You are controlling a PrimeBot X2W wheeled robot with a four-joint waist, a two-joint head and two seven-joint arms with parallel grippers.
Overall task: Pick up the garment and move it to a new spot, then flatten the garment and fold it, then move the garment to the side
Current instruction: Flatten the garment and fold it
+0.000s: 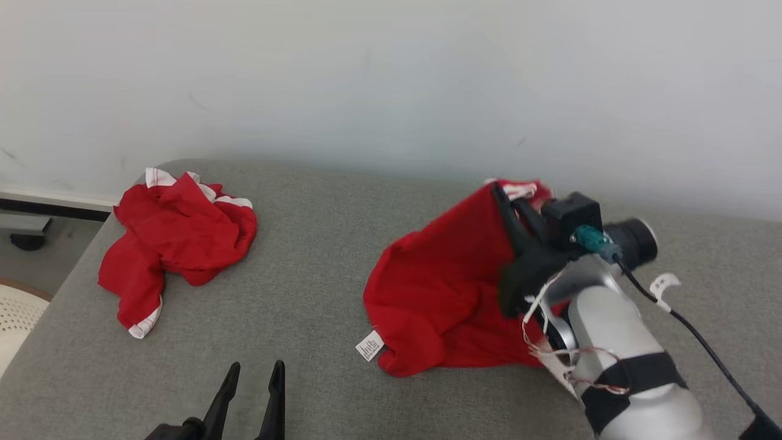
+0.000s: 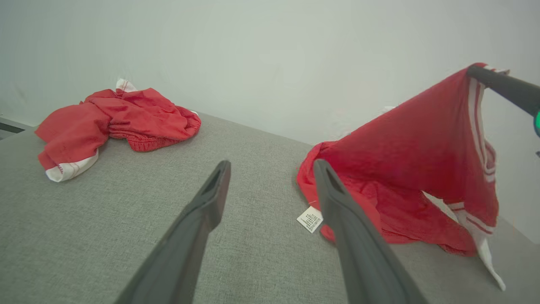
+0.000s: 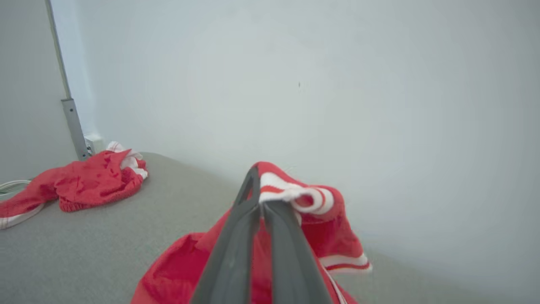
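Nothing legible. White care label [image 1: 369, 346] at near-left hem of right-hand red garment [image 1: 440, 293]: rows of dark print, too small to read; same in left wrist view [image 2: 310, 219]. Small white tag [image 1: 663, 286] right of garment: faint dark marks, blurred, unreadable.

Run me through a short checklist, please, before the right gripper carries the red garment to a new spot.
1. Right gripper shut on the lifted garment, at its striped edge: ok.
2. Lifted garment clear of the grey fabric surface: not ok, its lower part lies there.
3. Left gripper open, holding nothing: ok.
4. Second red garment apart from the lifted one: ok.
5. Enough cloth in the grip: cannot tell.
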